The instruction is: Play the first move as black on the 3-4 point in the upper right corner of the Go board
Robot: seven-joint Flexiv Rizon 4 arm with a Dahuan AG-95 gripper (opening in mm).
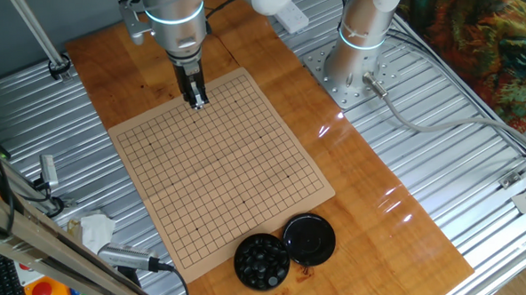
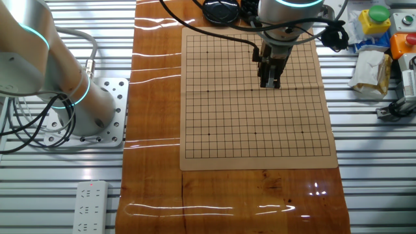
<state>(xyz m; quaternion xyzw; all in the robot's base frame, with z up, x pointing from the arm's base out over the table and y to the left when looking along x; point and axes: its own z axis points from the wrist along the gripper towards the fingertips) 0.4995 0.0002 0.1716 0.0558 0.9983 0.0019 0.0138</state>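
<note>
The tan gridded board lies in the middle of the orange-brown tabletop, and I see no stone on it. My gripper hangs well above the board, near its edge farthest from the bowl; the other fixed view shows my gripper over the board. Its fingers stand close together, shut with nothing to be seen between them. Black stones fill the round black bowl at the board's near edge.
The bowl's round black lid lies beside the bowl, and the lid also shows past the board's top edge. The robot base is bolted beside the tabletop. Tools and clutter sit on the metal table nearby.
</note>
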